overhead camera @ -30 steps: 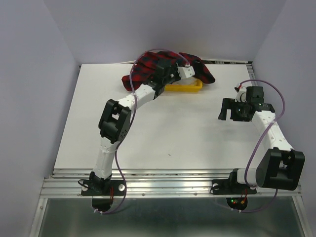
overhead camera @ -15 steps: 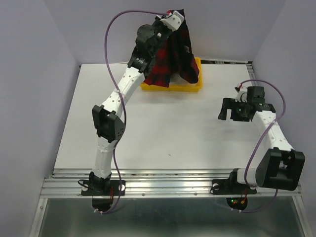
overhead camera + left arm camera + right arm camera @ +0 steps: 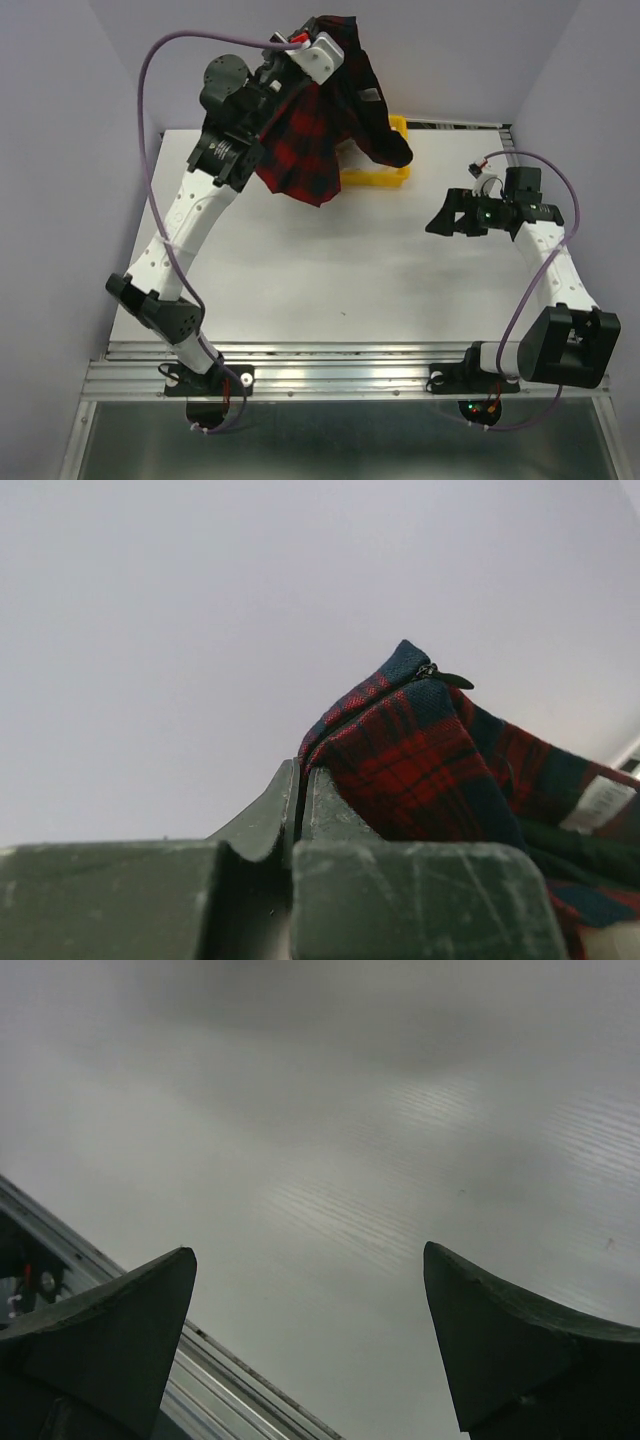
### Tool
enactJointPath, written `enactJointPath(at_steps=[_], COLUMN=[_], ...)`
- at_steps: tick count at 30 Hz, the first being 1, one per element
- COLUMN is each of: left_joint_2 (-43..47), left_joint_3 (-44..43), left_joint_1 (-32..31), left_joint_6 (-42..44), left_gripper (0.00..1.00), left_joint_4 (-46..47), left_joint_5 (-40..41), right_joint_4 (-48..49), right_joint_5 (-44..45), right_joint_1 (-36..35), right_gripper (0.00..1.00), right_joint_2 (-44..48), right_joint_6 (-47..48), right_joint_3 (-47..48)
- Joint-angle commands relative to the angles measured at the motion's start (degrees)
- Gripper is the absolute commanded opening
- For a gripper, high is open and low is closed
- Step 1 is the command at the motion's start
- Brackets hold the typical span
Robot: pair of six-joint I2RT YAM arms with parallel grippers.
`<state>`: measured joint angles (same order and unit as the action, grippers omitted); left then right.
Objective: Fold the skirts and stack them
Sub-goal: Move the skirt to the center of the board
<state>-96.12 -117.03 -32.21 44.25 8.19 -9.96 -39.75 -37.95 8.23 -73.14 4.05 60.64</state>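
Holding a tartan skirt aloft by one corner: hazards listed

Item 1, left pincer (image 3: 300,785): pressed together on the zip corner of the red-and-black skirt (image 3: 310,150); you have only a thin nip of cloth between the jaws. The garment hangs bunched below the pincer, lifted off the table (image 3: 350,280), its lower folds dangling over the yellow tray (image 3: 372,179).
Hazard: the hem may catch the tray rim beneath the pincer and drag it if you swing sideways.
Hazard: so small a pinch may slip under the cloth's weight if you move sharply.
Hazard: lowered as it hangs, the skirt probably lands crumpled, not flat for folding.
Item 2, right pincer (image 3: 447,216): spread wide, holding nothing, well apart from the skirt; you cannot steady the free edge from there.
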Motion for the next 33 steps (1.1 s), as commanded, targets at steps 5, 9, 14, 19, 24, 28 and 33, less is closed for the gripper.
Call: enactJointPath(at_steps=[5,9,14,19,24,28,33], left_joint_2=[16.47,25.79,29.76,23.37,17.02,14.73,13.15], left_joint_3=[8.49,28.20,36.53,31.62,24.93,24.13,23.34], left_joint_1=[-0.40,-1.45,-1.81,-1.81,1.17,4.16,8.73], left_joint_6=[4.35,3.13,-5.47,-13.55,-20.24,-23.77,-25.09], left_gripper=[0.00,0.00,0.00,0.00,0.00,0.00,0.00], left_joint_4=[-5.35,-10.73,-11.87,-13.01,-16.01,-15.48,-14.95], left_joint_5=[-4.72,-8.67,-6.49,-2.36,-4.08,-10.77,-19.11], right_joint_4=[5.55,8.64,6.61,9.51,13.36,19.60,30.15], right_joint_5=[-16.53,-16.54,-16.36,-14.00,-6.61,-3.02,2.09], right_joint_1=[0.30,0.30,0.30,-2.24,-11.20,-15.25,-24.21], right_gripper=[1.00,1.00,1.00,1.00,1.00,1.00,1.00], right_joint_2=[-1.57,0.98,5.19,11.17,13.82,13.29,10.31], right_joint_6=[-3.88,-1.10,6.39,10.09,14.40,18.08,21.42], right_joint_3=[3.44,1.15,-2.19,-9.30,-13.26,-17.83,-23.63])
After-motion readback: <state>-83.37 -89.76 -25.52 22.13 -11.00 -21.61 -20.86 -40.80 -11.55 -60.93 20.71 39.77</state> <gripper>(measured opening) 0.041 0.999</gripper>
